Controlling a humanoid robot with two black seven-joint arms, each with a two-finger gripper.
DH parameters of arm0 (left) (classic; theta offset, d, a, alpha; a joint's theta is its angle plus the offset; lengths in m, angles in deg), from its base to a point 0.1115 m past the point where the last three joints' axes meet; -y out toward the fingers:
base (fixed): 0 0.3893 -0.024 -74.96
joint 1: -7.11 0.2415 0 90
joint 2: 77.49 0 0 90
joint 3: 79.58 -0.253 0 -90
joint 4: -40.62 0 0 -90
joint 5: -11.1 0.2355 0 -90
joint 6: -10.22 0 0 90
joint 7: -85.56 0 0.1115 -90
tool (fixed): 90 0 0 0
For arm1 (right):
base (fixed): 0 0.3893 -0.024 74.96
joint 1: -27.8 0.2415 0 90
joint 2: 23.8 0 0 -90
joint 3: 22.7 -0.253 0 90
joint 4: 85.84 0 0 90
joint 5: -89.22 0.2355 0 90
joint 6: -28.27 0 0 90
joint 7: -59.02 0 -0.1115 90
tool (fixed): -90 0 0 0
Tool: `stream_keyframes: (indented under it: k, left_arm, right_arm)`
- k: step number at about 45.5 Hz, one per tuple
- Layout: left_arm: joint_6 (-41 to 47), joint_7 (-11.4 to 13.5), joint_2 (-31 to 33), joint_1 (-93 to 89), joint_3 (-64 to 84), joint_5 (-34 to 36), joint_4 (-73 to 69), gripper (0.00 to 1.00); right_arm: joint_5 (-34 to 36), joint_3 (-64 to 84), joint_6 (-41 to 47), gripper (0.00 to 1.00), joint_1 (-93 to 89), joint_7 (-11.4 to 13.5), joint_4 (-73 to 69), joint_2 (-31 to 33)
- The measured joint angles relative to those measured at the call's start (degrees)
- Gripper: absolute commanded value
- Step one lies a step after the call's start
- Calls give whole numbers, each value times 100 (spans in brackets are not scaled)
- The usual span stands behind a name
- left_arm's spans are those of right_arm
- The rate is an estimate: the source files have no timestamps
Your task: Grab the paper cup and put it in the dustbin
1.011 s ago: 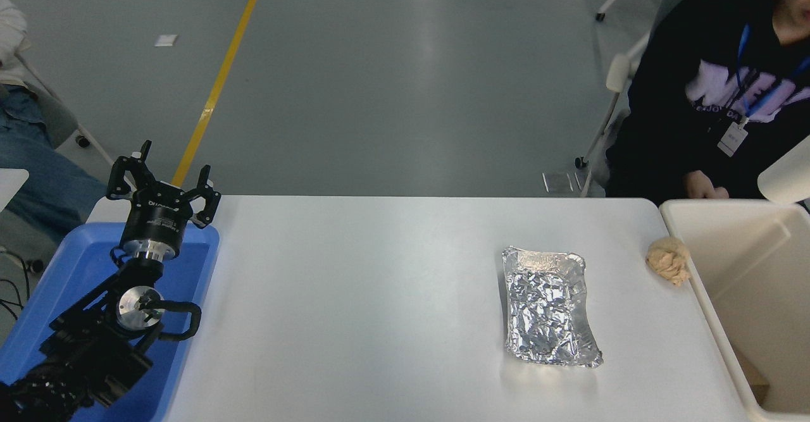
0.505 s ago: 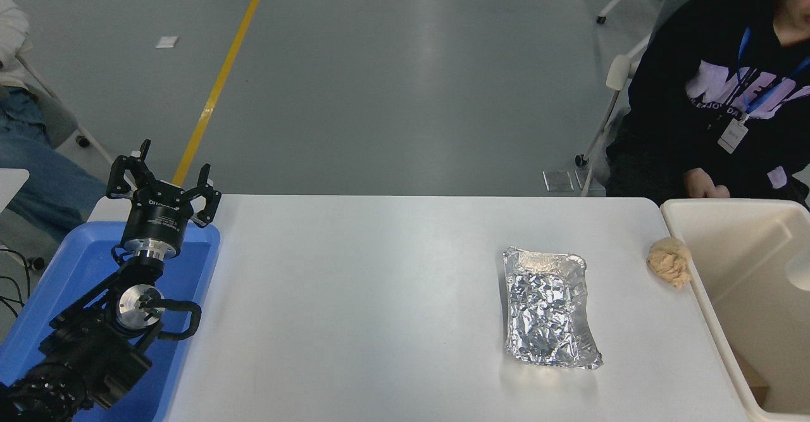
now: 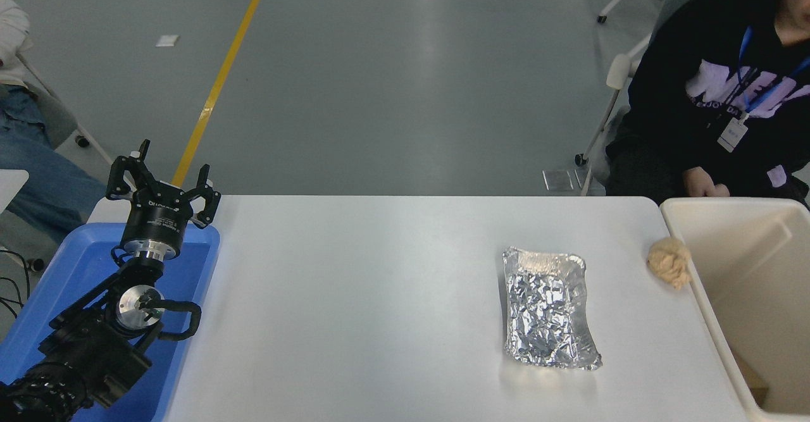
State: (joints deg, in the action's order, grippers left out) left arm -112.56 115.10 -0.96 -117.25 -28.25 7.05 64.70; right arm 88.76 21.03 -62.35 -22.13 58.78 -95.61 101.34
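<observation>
On the white desk lie one silver foil tray and one crumpled tan paper ball. Beside it stand one cream-white dustbin and one blue plastic tray. One robot hand shows, and two people sit beyond.

A foil tray lies right of the centre on the white table. A tan paper ball sits further right. A blue tray is at the lower left. A person in black sits at the upper right; jeans show at the left edge.
</observation>
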Motion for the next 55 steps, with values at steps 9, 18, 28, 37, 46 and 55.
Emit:
stream_keyframes:
  k: [9,18,28,37,46,55]
  left_arm:
    - [0,0,-2,0,0,0,0,99]
    - [0,0,-2,0,0,1,0,99]
    - [0,0,-2,0,0,1,0,99]
    - [0,0,-2,0,0,1,0,99]
    - [0,0,-2,0,0,1,0,99]
    - [0,0,-2,0,0,1,0,99]
  right_arm:
    - [4,-242,-350,0,-435,3,498,-399]
    - [22,-362,-486,68,-606,3,661,-564]
    - [31,-427,-544,96,-633,-1,695,-608]
    - [35,-641,-556,97,-534,-3,354,-525]
    - [36,-782,-545,100,-64,-3,-650,-1]
    - [11,-696,-499,100,761,-1,-2031,688]
